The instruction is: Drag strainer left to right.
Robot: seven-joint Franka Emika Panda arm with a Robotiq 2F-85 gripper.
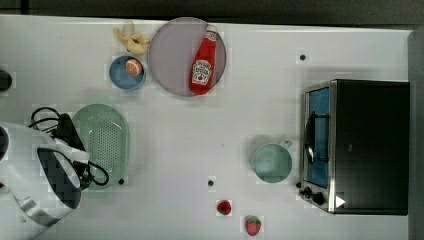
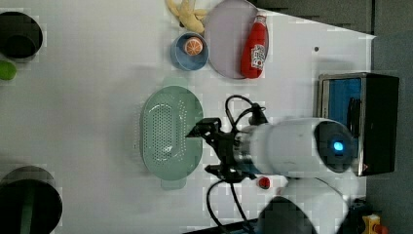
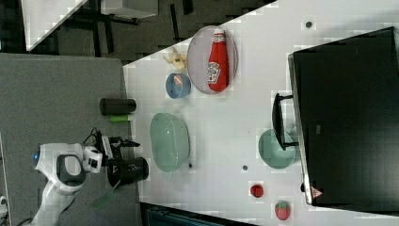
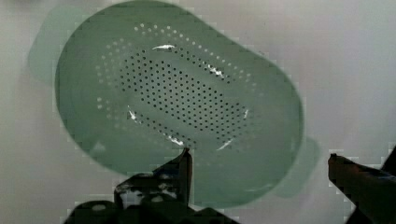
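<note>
- Your strainer [image 1: 102,142] is sitting on the white bench [image 1: 200,135] toward the top view's left, with the arm's white housing covering its left rim there.
- In the left view you are seeing the gripper [image 2: 207,148] at the strainer's [image 2: 170,129] right rim, its fingers [image 2: 200,127] standing wide apart and holding nothing.
- The wrist view is giving you the dotted bottom of the strainer [image 4: 180,100], with one finger [image 4: 182,170] over its rim and the other beyond its tab handle.
- The right view is showing the strainer [image 3: 169,141] near the bench edge, with a black cylinder [image 3: 117,106] and a black cup [image 3: 127,170] just beyond it.
- In the top view, open bench is lying between the strainer and the mint mug [image 1: 271,162]; the toaster oven [image 1: 357,145] is standing just past the mug, a plate [image 1: 172,55] carrying a ketchup bottle [image 1: 203,62] above, two strawberries [image 1: 224,207] below.
</note>
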